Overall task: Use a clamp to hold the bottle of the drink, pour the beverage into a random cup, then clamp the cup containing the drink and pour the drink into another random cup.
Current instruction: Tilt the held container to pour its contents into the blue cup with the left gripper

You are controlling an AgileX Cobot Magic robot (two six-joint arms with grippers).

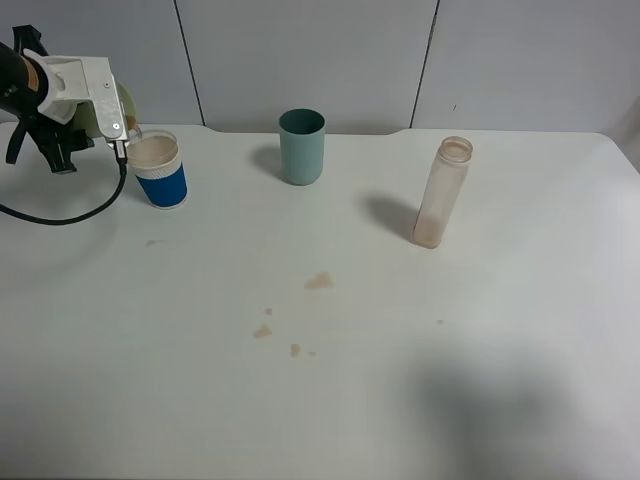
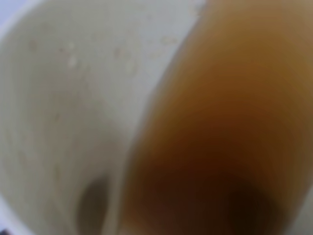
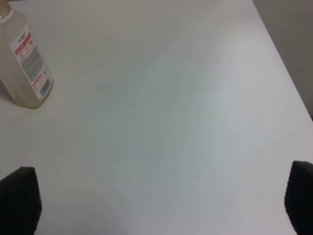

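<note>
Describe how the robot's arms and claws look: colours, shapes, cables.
The left claw has a white, blocky housing, mounted on a black arm with a tan band. A black bracket sits under it, and a thin black cable trails from it. Of the right claw, only two black, squared fingertips show.

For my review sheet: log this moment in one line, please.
phase: second pour | left pincer: shut on tumbler, tipped over blue-sleeved cup | right pincer: open, empty | bottle: upright, apart | table: brown spills
</note>
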